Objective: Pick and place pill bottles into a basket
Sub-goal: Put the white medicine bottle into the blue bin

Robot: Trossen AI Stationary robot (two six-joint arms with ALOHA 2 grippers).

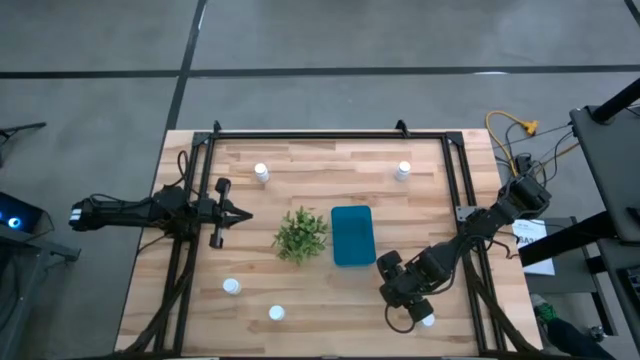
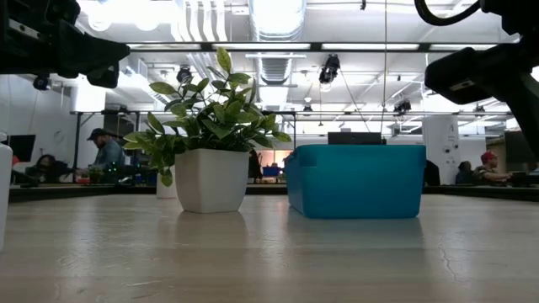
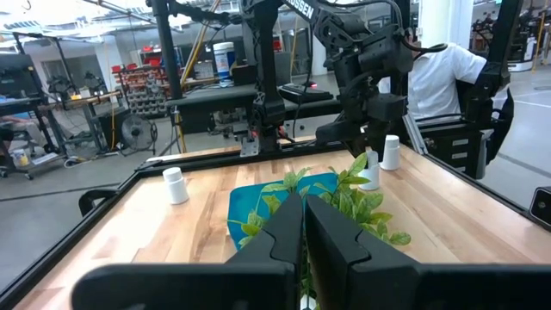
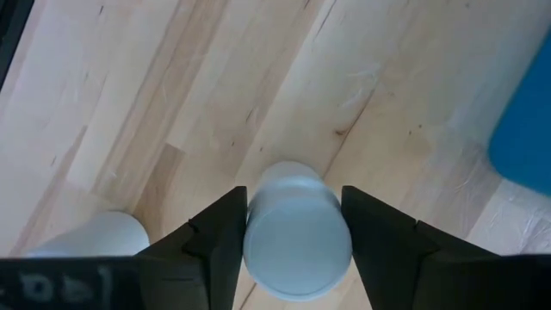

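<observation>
Right wrist view: a pill bottle [image 4: 297, 231] is seen between the two fingers [image 4: 217, 232] of the right tool [image 4: 293, 245] — fingers close on either side of the cap, the bottle apparently gripped; whether it is lifted off the desk [image 4: 172, 103] cannot be told. A second white object [image 4: 95, 234] is seen just beside.
High view: the right tool [image 1: 405, 290] is near the desk's front right corner, with a bottle [image 1: 427, 319] showing white beside it. The basket [image 1: 352, 235] is mid-desk, beside the plant [image 1: 301, 234].
Other bottles: two at the far edge [image 1: 261, 173] [image 1: 403, 171], two at the near edge [image 1: 231, 287] [image 1: 276, 314].
Left tool [image 1: 243, 214]: waiting at the left — fingers pressed together, nothing held.
Step in hand: grasp, as judged.
Advice: the bottle is to be raised straight up, carried clear of the basket wall, and released low over the middle.
</observation>
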